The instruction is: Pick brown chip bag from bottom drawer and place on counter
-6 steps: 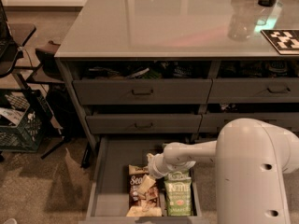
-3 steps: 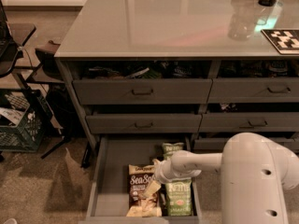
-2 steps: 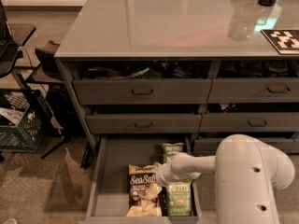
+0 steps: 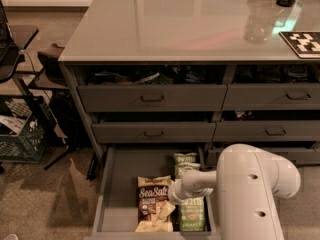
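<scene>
gripper point(image 4: 174, 192) at brown chip bag point(image 4: 151, 200) 3 o'clock edge, bottom drawer point(image 4: 122, 184) | closure: cannot tell | bag likely light, crinkly, crushable; pinch top seam

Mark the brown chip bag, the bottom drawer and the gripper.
brown chip bag point(image 4: 152, 196): camera view, on its Sea Salt lettering.
bottom drawer point(image 4: 122, 190): camera view, bare floor left of the bag.
gripper point(image 4: 173, 194): camera view, arm's tip at the bag's right edge, over the drawer.
</scene>
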Robot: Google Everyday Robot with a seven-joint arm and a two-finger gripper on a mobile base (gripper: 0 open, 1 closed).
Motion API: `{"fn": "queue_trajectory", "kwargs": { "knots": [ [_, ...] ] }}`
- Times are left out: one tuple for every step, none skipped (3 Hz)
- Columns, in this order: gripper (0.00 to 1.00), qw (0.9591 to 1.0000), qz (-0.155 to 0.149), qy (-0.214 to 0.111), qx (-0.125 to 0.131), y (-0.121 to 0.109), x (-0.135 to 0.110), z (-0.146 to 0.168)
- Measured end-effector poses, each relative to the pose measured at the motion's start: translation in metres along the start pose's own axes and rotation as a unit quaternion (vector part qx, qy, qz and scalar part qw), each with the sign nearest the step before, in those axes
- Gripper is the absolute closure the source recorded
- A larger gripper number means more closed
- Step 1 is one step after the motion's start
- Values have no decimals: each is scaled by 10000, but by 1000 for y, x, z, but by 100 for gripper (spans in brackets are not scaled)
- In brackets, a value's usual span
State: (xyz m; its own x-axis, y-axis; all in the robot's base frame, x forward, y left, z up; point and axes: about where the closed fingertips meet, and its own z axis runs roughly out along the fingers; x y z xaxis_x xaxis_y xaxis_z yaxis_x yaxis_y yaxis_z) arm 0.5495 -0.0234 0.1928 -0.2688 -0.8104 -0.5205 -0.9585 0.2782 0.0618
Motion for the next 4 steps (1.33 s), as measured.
{"fn": "queue_trajectory", "kwargs": {
  "knots": [
    [0,9997,65,71,-205,2,7,23],
    [0,9978,45,313,-574,13,11,68],
    [0,9978,41,314,-576,13,10,69],
    [19,9978,41,314,-577,13,10,69]
  ]
}}
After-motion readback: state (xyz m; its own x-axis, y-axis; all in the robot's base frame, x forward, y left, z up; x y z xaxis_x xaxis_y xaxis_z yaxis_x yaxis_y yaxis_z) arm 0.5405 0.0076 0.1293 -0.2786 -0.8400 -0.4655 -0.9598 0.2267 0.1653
